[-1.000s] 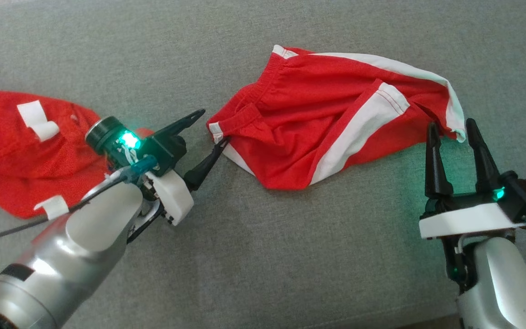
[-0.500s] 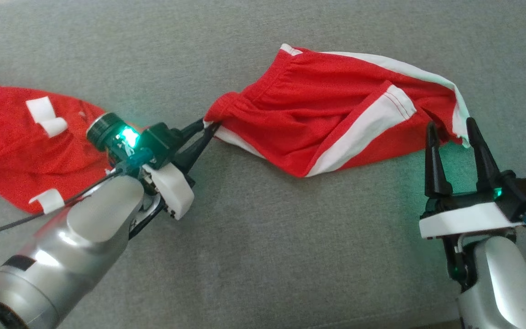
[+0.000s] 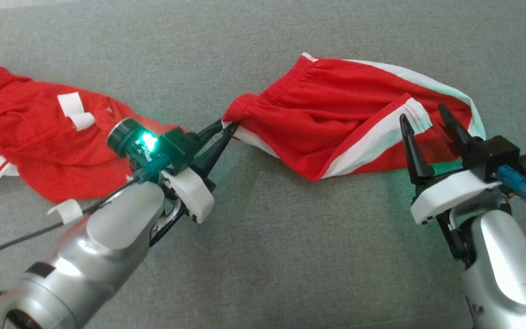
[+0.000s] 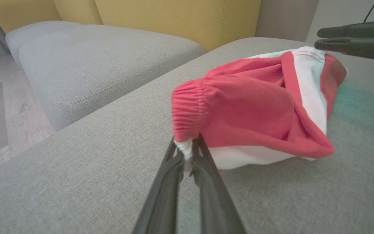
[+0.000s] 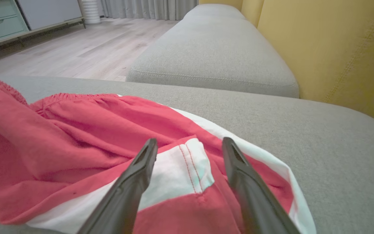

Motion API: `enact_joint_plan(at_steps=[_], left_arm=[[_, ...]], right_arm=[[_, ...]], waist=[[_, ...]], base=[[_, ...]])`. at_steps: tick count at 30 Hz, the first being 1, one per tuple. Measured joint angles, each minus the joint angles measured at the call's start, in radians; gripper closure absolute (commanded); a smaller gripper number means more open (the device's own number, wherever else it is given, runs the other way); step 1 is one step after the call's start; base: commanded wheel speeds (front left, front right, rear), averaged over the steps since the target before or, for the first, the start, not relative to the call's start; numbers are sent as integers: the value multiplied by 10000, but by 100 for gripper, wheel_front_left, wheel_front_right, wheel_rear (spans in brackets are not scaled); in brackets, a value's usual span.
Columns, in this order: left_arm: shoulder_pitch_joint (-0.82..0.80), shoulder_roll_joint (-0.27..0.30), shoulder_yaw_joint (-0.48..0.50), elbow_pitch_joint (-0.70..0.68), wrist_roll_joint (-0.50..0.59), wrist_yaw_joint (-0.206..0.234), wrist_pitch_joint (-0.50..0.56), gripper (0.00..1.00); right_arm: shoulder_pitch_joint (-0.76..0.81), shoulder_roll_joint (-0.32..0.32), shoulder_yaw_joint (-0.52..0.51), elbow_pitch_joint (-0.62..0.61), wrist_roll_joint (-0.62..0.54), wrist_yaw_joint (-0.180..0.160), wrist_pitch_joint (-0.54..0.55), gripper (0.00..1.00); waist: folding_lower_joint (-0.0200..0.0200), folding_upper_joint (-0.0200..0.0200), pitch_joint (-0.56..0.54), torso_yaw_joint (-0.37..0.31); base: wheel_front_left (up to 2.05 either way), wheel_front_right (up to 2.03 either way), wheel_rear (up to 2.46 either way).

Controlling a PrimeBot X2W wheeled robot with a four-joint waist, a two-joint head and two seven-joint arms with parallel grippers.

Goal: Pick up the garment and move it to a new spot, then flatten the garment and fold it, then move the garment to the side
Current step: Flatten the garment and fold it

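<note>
Shorts of red cloth with white side stripes, the garment (image 3: 345, 119), were seen lying crumpled on the grey sofa cushion (image 3: 263, 256), right of the middle of the head view. The corner nearest the robot's left, at the gathered elastic waistband, was clamped between the closed fingers of the left gripper (image 3: 226, 130), and the cloth was drawn to a point there. In the left wrist view a white edge of the waistband was pinched at the tips of the left gripper (image 4: 187, 146), with the rest of the garment (image 4: 255, 113) bunched beyond them. The right gripper (image 3: 422, 112) was held at the opposite end of the garment with its fingers spread apart and nothing gripped. In the right wrist view the white hem panel of the garment (image 5: 187, 169) was framed between the two fingers of the right gripper (image 5: 189, 142); whether the fingertips touched the cloth could not be told. A second red garment (image 3: 39, 146) with white patches was seen on the same cushion, behind the left arm and apart from the shorts. A yellow backrest (image 4: 174, 19) stood behind the cushion.
</note>
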Motion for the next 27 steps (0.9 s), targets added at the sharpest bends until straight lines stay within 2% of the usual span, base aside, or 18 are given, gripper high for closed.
enact_joint_plan(at_steps=[7, 27], left_arm=[[257, -25, 224, -19, 142, -4, 0, 100], [373, -111, 476, 58, 447, -157, 0, 100]], right_arm=[[5, -347, 479, 50, 466, 0, 736, 0], [-473, -698, 1039, 360, 1051, 0, 1304, 0]], waist=[[0, 0, -168, -45], [1, 0, 1, 28]], base=[[0, 0, 0], [0, 0, 0]])
